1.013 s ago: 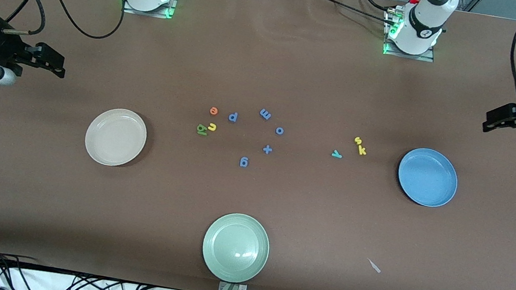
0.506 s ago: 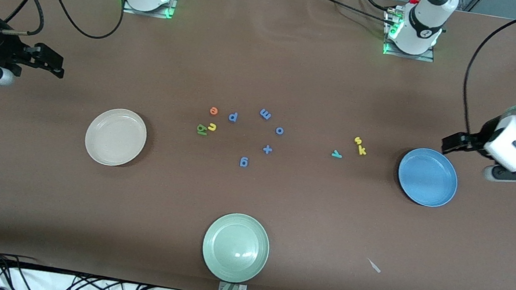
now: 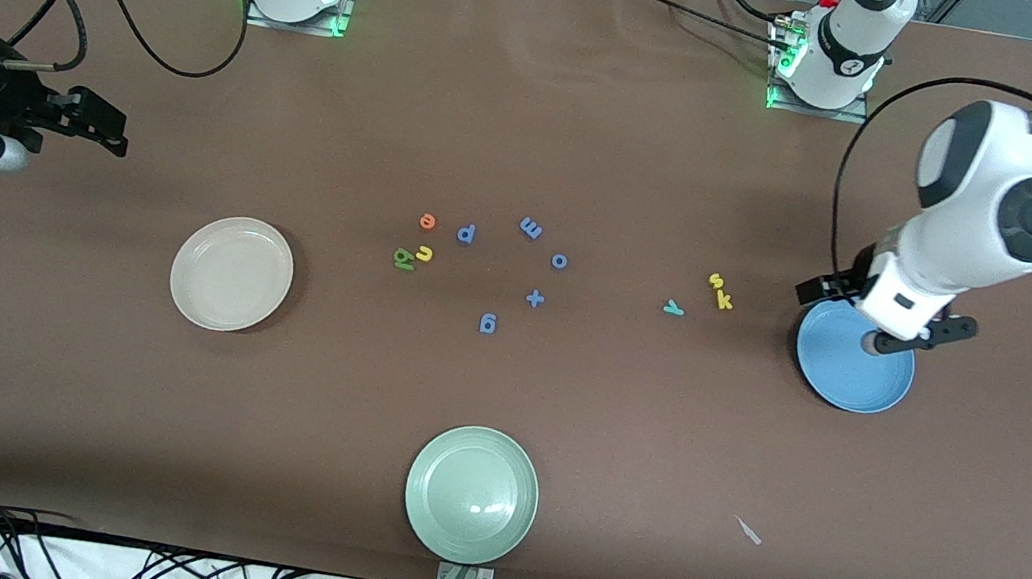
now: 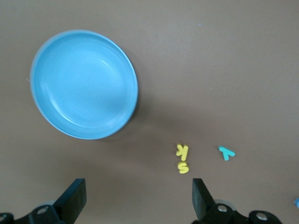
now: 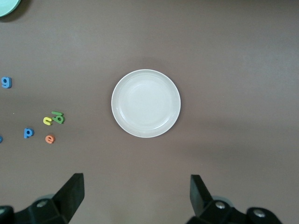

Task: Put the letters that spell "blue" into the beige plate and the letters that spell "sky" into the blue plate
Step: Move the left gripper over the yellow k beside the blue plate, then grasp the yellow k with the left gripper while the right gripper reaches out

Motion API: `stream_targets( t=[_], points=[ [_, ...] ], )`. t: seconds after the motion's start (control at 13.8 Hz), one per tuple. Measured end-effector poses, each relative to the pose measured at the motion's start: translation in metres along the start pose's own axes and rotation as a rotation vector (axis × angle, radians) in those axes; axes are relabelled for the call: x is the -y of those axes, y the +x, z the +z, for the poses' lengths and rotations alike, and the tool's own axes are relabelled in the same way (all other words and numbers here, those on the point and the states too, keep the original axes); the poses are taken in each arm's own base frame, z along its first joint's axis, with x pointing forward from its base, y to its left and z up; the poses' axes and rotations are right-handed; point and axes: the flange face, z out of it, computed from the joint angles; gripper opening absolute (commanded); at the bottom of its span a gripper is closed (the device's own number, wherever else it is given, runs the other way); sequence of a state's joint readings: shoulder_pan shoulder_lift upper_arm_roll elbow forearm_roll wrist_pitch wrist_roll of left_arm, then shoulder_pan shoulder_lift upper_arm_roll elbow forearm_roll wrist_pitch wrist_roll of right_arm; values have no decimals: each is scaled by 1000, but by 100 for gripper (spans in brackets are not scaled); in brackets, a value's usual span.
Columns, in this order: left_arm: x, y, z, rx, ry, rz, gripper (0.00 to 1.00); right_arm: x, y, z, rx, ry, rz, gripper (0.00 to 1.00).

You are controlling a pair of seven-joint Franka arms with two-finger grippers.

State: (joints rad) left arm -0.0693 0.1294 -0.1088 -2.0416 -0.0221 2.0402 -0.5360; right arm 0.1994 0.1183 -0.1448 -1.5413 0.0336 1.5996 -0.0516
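The sky letters lie together: yellow s (image 3: 716, 279), yellow k (image 3: 724, 301) and teal y (image 3: 672, 306), beside the blue plate (image 3: 852, 377). My left gripper (image 3: 819, 292) hangs open and empty over that plate's rim on the letters' side; its wrist view shows the plate (image 4: 84, 84), k (image 4: 182, 150), s (image 4: 183, 167) and y (image 4: 226, 152). Orange e (image 3: 428, 221), yellow u (image 3: 424, 252) and the touching green b and l (image 3: 403, 259) lie mid-table. The beige plate (image 3: 231, 273) is empty. My right gripper (image 3: 109, 129) waits open at the right arm's end.
Blue p (image 3: 466, 233), m (image 3: 531, 227), o (image 3: 559, 260), plus sign (image 3: 535, 298) and g (image 3: 488, 323) lie among the letters. A pale green plate (image 3: 465, 535) sits nearest the front camera. A small pale scrap (image 3: 748, 530) lies nearer the camera than the blue plate.
My left arm has swung in from its end of the table to over the blue plate's rim. The right arm, letters and plates have not moved.
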Motion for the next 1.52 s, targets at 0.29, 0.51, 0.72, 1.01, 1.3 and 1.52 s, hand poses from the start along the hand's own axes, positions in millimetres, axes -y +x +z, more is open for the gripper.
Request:
stream_targets(
  t=[0.29, 0.51, 0.72, 1.01, 1.3, 1.52],
  points=[
    [-16, -29, 66, -11, -9, -19, 97, 0, 0, 0, 0, 0, 0, 100],
    [-23, -30, 105, 22, -50, -49, 96, 0, 0, 0, 0, 0, 0, 100],
    [-32, -30, 126, 5, -93, -67, 94, 0, 0, 0, 0, 0, 0, 100],
    [-36, -44, 155, -22, -109, -53, 87, 0, 0, 0, 0, 0, 0, 100],
    [-44, -54, 175, -3, -86, -16, 70, 0, 0, 0, 0, 0, 0, 100],
    [-45, -54, 187, -4, -82, -6, 69, 0, 0, 0, -2, 0, 0, 100]
  ],
)
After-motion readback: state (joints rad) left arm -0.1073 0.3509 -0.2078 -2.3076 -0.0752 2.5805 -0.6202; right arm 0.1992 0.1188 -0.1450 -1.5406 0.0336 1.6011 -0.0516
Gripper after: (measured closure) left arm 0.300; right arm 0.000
